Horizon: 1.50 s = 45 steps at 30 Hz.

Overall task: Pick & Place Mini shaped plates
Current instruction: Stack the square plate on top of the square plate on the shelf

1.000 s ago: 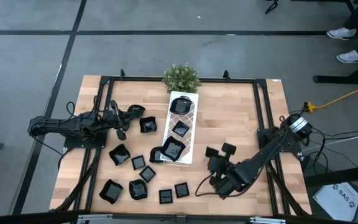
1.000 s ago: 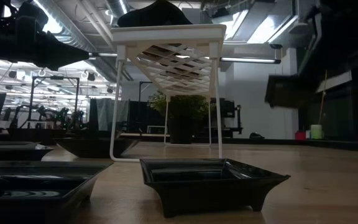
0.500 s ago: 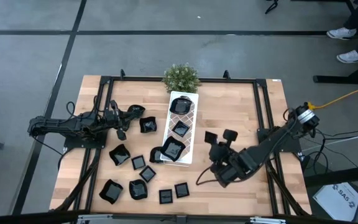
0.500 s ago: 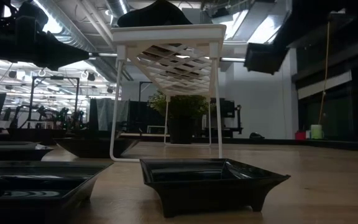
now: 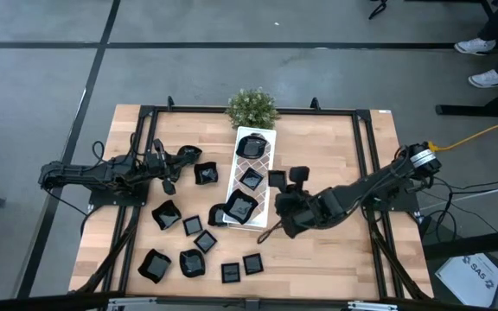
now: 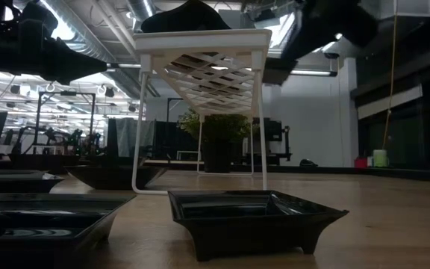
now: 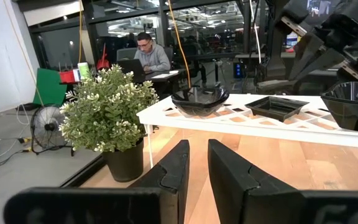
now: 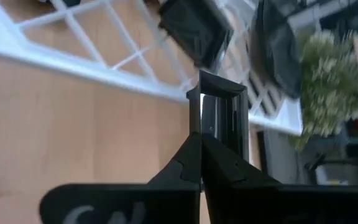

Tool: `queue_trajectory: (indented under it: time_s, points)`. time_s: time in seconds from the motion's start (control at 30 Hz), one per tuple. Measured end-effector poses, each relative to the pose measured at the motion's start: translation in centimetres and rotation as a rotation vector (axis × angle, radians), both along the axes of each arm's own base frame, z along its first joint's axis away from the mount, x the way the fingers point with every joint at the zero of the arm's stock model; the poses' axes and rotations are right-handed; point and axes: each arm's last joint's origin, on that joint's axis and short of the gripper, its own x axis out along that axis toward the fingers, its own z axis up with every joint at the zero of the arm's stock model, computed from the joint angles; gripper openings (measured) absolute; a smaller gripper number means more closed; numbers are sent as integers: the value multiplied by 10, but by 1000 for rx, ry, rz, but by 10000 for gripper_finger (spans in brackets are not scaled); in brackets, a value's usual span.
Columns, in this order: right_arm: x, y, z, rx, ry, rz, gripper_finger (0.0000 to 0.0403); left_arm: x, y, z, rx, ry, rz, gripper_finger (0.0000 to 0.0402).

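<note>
A small square plate (image 8: 218, 115) is gripped on edge by the right tool (image 5: 277, 180) just beside the white tray (image 5: 266, 154), ready for placing. The left tool (image 7: 194, 168), well clear of the tray, is seen holding nothing, its fingers nearly together.

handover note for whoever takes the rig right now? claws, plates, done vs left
Right claw: shut on a small square plate, held beside the white tray's right edge.
Left claw: parked at the table's left, slightly parted, empty.
Done: three black plates on the tray.
Left: place the held plate; about ten loose plates remain on the wood, left of and in front of the tray.
</note>
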Motion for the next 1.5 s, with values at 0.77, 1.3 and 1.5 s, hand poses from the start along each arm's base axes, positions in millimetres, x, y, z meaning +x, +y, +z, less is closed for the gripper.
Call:
queue_trajectory:
  time_s: [0.77,1.3,1.5]
  points:
    - [35,-33,9,-105,136,377,5,0,0,0,0,0,0,54]
    - [44,-51,12,-168,170,479,5,0,0,0,0,1,0,53]
    - [45,-51,11,-127,175,551,5,0,0,0,0,1,0,54]
